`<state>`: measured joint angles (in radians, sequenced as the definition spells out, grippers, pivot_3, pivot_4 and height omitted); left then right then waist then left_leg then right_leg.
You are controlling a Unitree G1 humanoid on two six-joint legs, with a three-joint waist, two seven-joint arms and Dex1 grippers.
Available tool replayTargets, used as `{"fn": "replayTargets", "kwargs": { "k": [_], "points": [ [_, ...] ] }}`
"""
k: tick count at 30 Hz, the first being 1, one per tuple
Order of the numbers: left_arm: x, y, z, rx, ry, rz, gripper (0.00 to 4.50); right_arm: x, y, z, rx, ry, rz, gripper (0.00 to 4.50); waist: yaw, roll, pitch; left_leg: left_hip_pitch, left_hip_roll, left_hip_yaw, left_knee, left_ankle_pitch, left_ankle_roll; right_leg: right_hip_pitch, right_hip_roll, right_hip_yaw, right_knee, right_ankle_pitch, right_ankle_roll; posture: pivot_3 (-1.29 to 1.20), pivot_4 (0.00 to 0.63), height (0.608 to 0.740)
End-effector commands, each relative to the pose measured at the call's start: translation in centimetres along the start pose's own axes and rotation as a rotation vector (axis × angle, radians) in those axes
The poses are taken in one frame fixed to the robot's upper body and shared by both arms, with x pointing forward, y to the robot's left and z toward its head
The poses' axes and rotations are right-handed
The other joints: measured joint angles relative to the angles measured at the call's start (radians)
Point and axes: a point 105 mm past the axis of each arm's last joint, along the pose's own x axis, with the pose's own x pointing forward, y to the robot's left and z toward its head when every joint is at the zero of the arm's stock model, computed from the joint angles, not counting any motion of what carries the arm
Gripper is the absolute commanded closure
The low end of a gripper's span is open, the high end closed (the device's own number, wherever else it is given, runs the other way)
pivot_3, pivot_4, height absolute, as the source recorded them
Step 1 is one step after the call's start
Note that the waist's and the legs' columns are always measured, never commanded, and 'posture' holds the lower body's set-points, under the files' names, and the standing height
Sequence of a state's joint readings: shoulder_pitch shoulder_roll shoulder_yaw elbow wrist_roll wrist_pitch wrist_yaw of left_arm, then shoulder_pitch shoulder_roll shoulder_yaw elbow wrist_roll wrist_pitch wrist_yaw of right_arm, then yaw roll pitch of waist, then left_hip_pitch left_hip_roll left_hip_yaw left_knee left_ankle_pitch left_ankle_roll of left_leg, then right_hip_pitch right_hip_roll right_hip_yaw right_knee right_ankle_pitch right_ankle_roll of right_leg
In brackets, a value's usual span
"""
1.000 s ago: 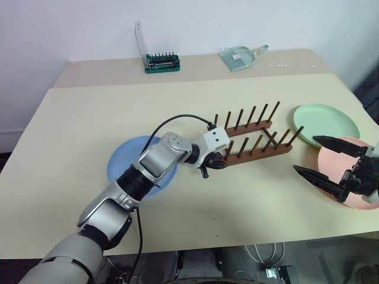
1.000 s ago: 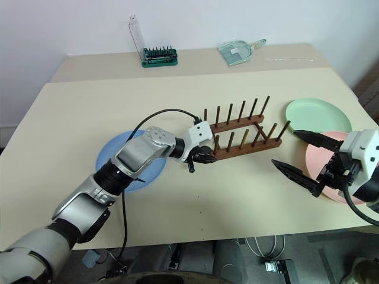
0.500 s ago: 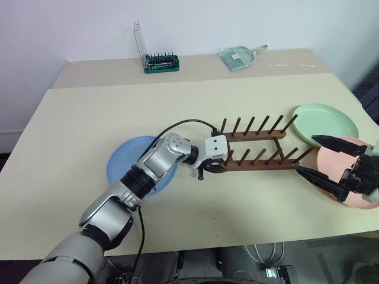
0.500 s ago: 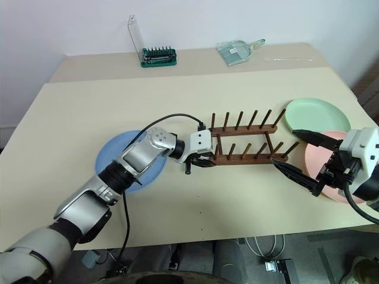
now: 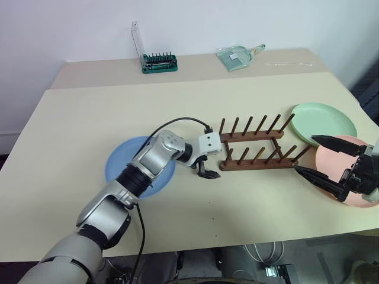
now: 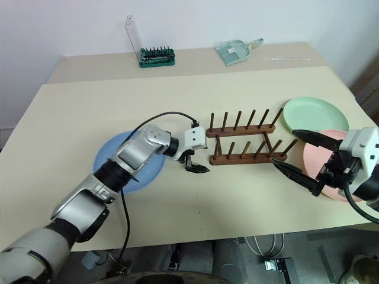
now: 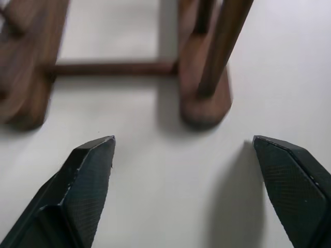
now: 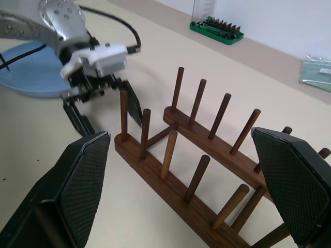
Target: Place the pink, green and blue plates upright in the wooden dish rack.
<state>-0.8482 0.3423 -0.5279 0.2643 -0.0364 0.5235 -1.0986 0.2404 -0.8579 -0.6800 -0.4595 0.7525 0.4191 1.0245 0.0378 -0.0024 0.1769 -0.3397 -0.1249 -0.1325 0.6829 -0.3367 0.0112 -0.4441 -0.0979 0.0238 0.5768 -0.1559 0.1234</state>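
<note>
The dark wooden dish rack [image 5: 257,151] lies straight across the table with its pegs up and holds nothing. My left gripper [image 5: 207,167] is open just off the rack's left end [image 7: 204,98], touching nothing. The blue plate [image 5: 121,165] lies flat, partly under my left forearm. At the right, the green plate [image 5: 324,121] lies flat behind the pink plate [image 6: 320,160]. My right gripper [image 6: 283,146] hovers wide open over the pink plate's near left edge, its fingertips by the rack's right end. The right wrist view looks along the rack [image 8: 191,155] to the left gripper [image 8: 106,116].
A green tray of screwdriver bits [image 5: 160,62] with a clear upright lid and a clear plastic scoop [image 5: 240,56] sit on the back table. The table's front edge runs close under my left arm.
The left gripper, shut on the rack's left end, swung the rack from slanted to straight, then let go, opened and drew back to the left. The right gripper stayed still.
</note>
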Motion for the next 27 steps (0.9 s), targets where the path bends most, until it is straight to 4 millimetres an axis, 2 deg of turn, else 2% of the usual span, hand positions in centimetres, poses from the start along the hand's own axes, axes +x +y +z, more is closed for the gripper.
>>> {"fn": "replayTargets", "kwargs": {
  "k": [1,2,4,5,6,7,8,10,11,12,14,16,22,25,27],
  "points": [
    [-5.7,1.8,3.5,0.053,-0.076,0.059,0.08,-0.2,0.5,0.8,0.061,-0.046,0.028,0.00,0.000,-0.001,0.001,0.000,0.000,0.000,0.000,0.000,0.000,0.000,0.000,0.000,0.000,0.000,0.000,0.00,0.150,0.740],
    [-6.4,2.1,3.6,0.041,-0.081,0.073,0.30,0.1,0.5,0.6,0.068,-0.047,0.028,0.00,0.000,-0.001,0.001,0.000,0.000,0.000,0.000,0.000,0.000,0.000,0.000,0.000,0.000,0.000,0.000,0.00,0.150,0.740],
    [-7.4,2.4,4.0,0.009,-0.104,0.091,0.88,0.5,0.8,0.5,0.091,-0.054,0.047,0.54,0.001,0.000,0.001,0.000,0.000,0.000,0.000,0.000,0.000,0.000,0.000,0.000,0.000,0.000,0.000,0.00,0.150,0.740],
    [-7.6,2.5,4.1,0.001,-0.110,0.096,1.38,0.6,0.8,0.4,0.097,-0.056,0.052,0.85,0.004,0.000,0.001,0.000,0.000,0.000,0.000,0.000,0.000,0.000,0.000,0.000,0.000,0.000,0.000,0.00,0.150,0.740],
    [-7.9,2.2,4.2,-0.007,-0.117,0.080,1.94,0.7,1.0,0.4,0.122,-0.061,0.064,1.33,0.005,0.000,0.000,0.000,0.000,0.000,0.000,0.000,0.000,0.000,0.000,0.000,0.000,0.000,0.000,0.00,0.150,0.740],
    [-8.2,1.6,4.9,0.018,-0.158,0.048,2.32,0.9,1.2,0.0,0.126,-0.048,0.072,1.72,0.004,0.000,0.001,0.001,-0.001,-0.001,0.000,0.000,0.000,0.001,0.000,0.000,0.000,0.000,0.000,0.00,0.150,0.740],
    [-8.5,1.2,5.3,0.038,-0.187,0.024,2.98,1.1,1.3,-0.2,0.129,-0.038,0.079,2.38,0.002,-0.001,0.001,0.000,-0.001,-0.001,0.000,0.000,0.000,0.000,0.000,0.000,0.000,0.000,0.000,0.00,0.150,0.740],
    [-9.0,-0.5,7.1,-0.058,-0.305,-0.105,3.98,1.5,1.6,-1.2,0.141,0.012,0.105,3.38,0.001,-0.001,0.001,0.000,0.000,-0.001,0.000,0.000,-0.001,0.000,0.000,0.000,0.001,0.000,0.000,0.00,0.150,0.740],
    [-9.0,-2.0,7.7,-0.053,-0.340,-0.198,4.40,1.6,1.8,-2.3,0.126,0.078,0.118,3.80,0.000,-0.001,0.001,0.000,0.000,-0.001,0.000,0.000,-0.001,-0.001,0.000,0.000,0.001,0.000,0.000,0.00,0.150,0.740],
    [-8.8,-3.4,7.9,-0.072,-0.349,-0.277,4.50,1.7,1.9,-3.2,0.115,0.127,0.130,4.40,-0.001,-0.001,0.001,0.000,0.000,-0.001,0.000,0.000,-0.001,-0.001,0.000,0.000,0.001,0.000,0.000,0.00,0.150,0.740],
    [-7.8,-5.3,7.7,-0.033,-0.321,-0.366,4.50,1.7,1.7,-4.3,0.072,0.196,0.132,4.47,-0.001,0.000,0.001,0.000,0.000,0.000,0.000,0.000,-0.001,-0.001,0.000,0.000,0.001,0.000,0.000,0.00,0.150,0.740],
    [-6.4,-6.0,7.2,-0.016,-0.266,-0.390,4.50,1.8,1.6,-5.1,0.039,0.245,0.140,4.47,-0.001,0.000,0.001,0.001,0.000,0.000,0.000,0.001,-0.003,0.000,0.000,0.000,0.001,0.000,0.000,0.00,0.150,0.740],
    [-2.8,-7.3,6.2,0.059,-0.141,-0.429,4.50,2.4,1.3,-7.1,-0.085,0.332,0.134,4.47,0.000,-0.001,0.001,0.001,0.000,0.000,0.000,0.001,-0.002,0.000,0.000,0.000,0.001,0.000,0.000,0.00,0.150,0.740],
    [-0.6,-6.6,4.8,0.210,-0.053,-0.335,4.50,2.6,1.2,-7.9,-0.131,0.365,0.134,4.47,0.000,-0.001,0.001,0.001,0.000,0.001,0.000,0.002,-0.005,0.000,0.000,0.001,0.001,0.000,0.000,0.00,0.150,0.740],
    [1.0,-6.1,4.8,0.313,-0.041,-0.261,4.50,2.8,1.3,-7.9,-0.147,0.352,0.127,4.47,0.002,-0.001,0.001,0.001,0.000,0.001,0.000,0.002,-0.005,0.000,0.000,0.001,0.000,0.000,0.000,0.00,0.150,0.740]
  ]
}}
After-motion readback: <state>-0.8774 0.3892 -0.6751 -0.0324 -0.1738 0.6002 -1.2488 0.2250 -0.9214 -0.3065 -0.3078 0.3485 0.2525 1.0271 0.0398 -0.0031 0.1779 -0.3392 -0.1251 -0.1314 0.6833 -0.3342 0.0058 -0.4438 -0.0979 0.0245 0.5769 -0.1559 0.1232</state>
